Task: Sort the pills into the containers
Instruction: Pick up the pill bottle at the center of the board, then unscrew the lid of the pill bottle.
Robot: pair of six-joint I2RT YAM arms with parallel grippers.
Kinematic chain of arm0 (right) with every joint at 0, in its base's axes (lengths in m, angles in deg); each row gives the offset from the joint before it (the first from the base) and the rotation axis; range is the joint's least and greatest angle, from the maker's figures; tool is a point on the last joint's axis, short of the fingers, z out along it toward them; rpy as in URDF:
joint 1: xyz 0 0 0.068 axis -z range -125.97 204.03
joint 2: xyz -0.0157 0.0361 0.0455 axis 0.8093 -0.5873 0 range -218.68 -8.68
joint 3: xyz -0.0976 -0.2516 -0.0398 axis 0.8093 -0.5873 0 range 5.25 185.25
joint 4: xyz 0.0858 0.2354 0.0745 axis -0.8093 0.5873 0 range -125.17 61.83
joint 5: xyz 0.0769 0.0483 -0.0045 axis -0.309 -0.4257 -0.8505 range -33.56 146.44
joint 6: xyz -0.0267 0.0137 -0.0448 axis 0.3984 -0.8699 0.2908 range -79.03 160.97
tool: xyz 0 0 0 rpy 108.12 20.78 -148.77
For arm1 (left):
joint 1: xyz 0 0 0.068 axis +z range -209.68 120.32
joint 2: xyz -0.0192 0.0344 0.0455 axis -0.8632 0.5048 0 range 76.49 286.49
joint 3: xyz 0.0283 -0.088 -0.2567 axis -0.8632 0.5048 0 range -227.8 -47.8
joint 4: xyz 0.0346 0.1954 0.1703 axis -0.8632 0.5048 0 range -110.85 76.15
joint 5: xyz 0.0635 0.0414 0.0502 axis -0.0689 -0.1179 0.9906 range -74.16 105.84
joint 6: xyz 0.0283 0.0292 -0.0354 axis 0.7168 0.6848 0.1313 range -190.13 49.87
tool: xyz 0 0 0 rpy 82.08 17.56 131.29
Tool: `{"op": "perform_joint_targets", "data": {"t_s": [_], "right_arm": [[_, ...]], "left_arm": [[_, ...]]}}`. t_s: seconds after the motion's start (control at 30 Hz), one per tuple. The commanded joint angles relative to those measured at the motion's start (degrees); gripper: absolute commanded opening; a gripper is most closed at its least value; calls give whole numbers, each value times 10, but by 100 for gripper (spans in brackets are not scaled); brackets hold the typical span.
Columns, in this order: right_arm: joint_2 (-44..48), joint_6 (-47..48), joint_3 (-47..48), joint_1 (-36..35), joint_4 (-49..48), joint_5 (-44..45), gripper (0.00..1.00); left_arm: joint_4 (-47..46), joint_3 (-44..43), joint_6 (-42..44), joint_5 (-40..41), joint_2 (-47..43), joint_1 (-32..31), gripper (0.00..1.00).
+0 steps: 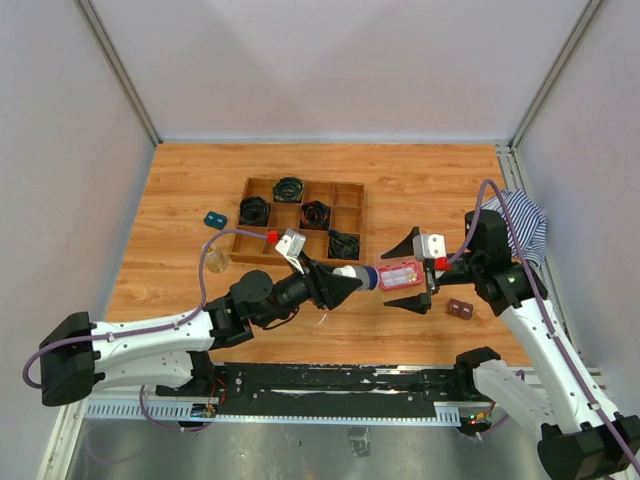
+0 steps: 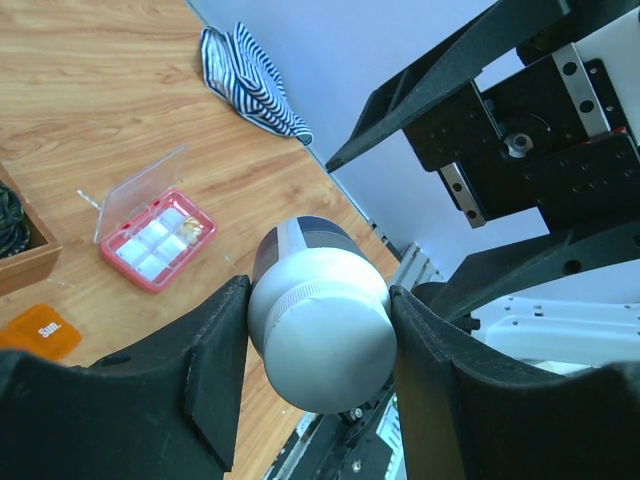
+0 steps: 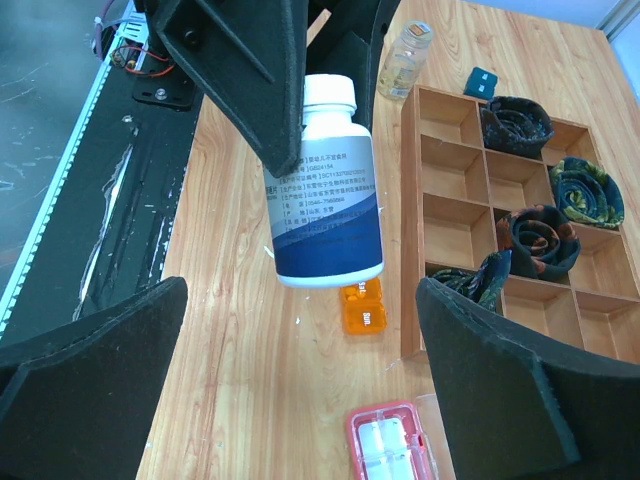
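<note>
The left gripper pinched the small white bottle with white cap across its body and held it off the table, over the middle of the near half. The bottle lay close to level, its long axis running roughly along the table's near edge. The cap pointed back toward the left wrist and the blue base toward the right arm. The right gripper stood just beyond that base with its jaws spread wide, one on either side of the flat pink box. The box lay on the wood with its clear lid raised. The clear vial stood upright near the table's left edge, off the near-left corner of the wooden tray. An orange block lay on the table below the bottle.
</note>
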Motion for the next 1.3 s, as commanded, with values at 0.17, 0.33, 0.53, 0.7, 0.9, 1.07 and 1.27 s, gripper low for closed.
{"op": "perform_joint_targets", "data": {"t_s": [0.17,0.33,0.53,0.7,0.9,1.07,1.27], "right_arm": [[-2,-42,-26,-31,-66,20,98],[-6,-69,-55,-62,-124,75,99],[-13,-80,-80,-110,-178,147,99],[-16,-63,-88,-132,-193,186,92],[-10,-43,-91,-140,-189,180,78],[-6,-29,-86,-140,-176,165,64],[-5,-15,-82,-141,-162,149,43]], "left_arm": [[-98,2,-39,5,35,-5,0],[-101,-12,-59,7,59,-5,0],[-101,-26,-94,20,87,-5,0],[-101,-41,-100,-2,101,-5,0],[-101,-47,-102,-16,111,-5,0],[-101,-48,-101,-18,114,-5,0],[-101,-46,-102,-14,115,-5,1]]}}
